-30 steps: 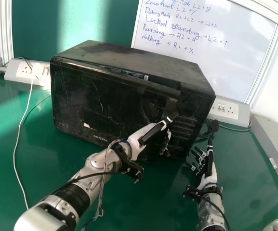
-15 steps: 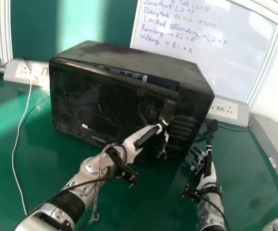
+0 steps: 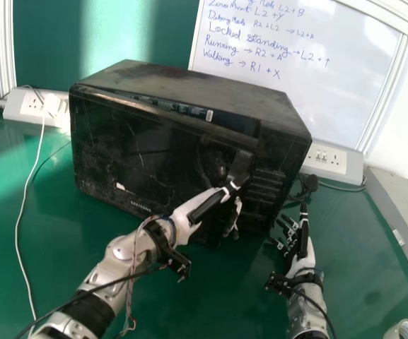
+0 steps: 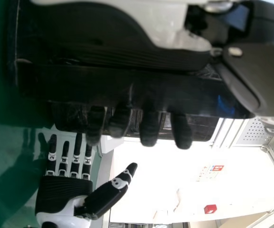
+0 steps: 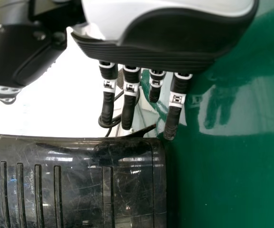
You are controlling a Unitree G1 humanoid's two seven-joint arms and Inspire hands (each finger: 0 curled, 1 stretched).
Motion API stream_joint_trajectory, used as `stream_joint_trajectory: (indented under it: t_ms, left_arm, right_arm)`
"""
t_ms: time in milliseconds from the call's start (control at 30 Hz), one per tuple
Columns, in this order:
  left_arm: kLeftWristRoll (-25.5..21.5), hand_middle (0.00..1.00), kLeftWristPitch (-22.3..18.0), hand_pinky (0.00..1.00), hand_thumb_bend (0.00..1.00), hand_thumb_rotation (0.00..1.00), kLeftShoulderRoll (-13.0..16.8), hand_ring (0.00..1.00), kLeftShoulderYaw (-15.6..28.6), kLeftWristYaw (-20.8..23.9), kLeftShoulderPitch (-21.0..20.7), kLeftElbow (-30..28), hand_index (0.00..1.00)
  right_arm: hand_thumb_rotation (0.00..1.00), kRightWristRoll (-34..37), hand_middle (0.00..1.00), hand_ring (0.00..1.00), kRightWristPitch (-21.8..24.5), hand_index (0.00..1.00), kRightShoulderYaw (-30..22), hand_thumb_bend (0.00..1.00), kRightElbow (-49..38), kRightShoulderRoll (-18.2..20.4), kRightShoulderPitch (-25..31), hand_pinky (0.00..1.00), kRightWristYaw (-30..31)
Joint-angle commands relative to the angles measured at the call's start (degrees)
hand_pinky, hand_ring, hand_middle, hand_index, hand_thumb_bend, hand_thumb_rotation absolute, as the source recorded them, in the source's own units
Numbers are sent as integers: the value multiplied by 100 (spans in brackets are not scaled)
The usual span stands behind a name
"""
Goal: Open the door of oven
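The black oven [image 3: 189, 85] stands with its door [image 3: 147, 148] ajar; a dark gap with a printed strip runs along the door's top edge. At the door's right edge is my left hand [image 3: 189, 212], thumb across the front side and fingers at the edge. In the left wrist view the door's edge [image 4: 127, 88] crosses the fingers of my left hand [image 4: 148, 130], hiding their middles; they look fairly straight, tips showing past it. My right hand [image 3: 300, 247] is open beside the oven's front right corner; in the right wrist view, my right hand [image 5: 170, 52] has straight fingers near the oven's side.
Power sockets [image 3: 37, 106] on a strip lie left of the oven, and another socket box [image 3: 327, 159] is at its right. A white cable [image 3: 27, 205] runs over the green table [image 3: 225, 304]. Behind stands a whiteboard [image 3: 295, 78]; a tape roll [image 3: 405, 332] lies front right.
My left hand has moved left and slightly towards me, and the gap above the door has widened. My right hand has stayed nearly still; the whole head view has shifted slightly.
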Motion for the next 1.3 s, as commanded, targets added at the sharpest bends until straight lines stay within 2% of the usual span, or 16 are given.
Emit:
stream_joint_trajectory:
  t_ms: [0, 100, 300, 433, 667, 933, 1133, 1267]
  left_arm:
    - [-499, 8, 51, 0, 83, 76, -275, 4, 28, -83, 368, -281, 9]
    - [-562, 8, 135, 0, 81, 75, -259, 4, -14, -149, 569, -536, 9]
    - [-632, 8, -49, 0, 77, 79, -260, 5, -83, -161, 918, -827, 9]
    - [-699, 8, -17, 1, 76, 80, -216, 5, -93, -232, 1125, -1034, 9]
    - [-874, 8, 485, 1, 84, 77, -156, 5, -43, -341, 1522, -1647, 9]
    - [-991, 8, 643, 0, 79, 76, -97, 5, 3, -531, 1964, -2091, 9]
    - [-998, 8, 754, 0, 82, 75, -43, 5, 5, -531, 2179, -2354, 8]
    - [-1049, 8, 761, 0, 81, 75, -28, 5, 33, -540, 2342, -2514, 9]
  right_arm:
    - [89, -21, 79, 75, 213, 78, 17, 100, 167, 118, 234, 62, 14]
    - [90, -34, 80, 76, 208, 79, 29, 99, 164, 119, 245, 62, -5]
    - [89, -27, 79, 75, 170, 77, 21, 100, 161, 123, 288, 62, -2]
    - [89, -5, 79, 75, 168, 77, -3, 100, 167, 127, 305, 62, 15]
    - [90, -6, 79, 75, 180, 78, -2, 100, 167, 135, 319, 62, 3]
    - [89, -10, 78, 74, 144, 77, -3, 100, 172, 156, 355, 62, -7]
    - [88, 36, 78, 74, 157, 77, -52, 100, 177, 164, 365, 63, 1]
    - [89, 21, 79, 75, 132, 77, -45, 100, 168, 169, 388, 64, 8]
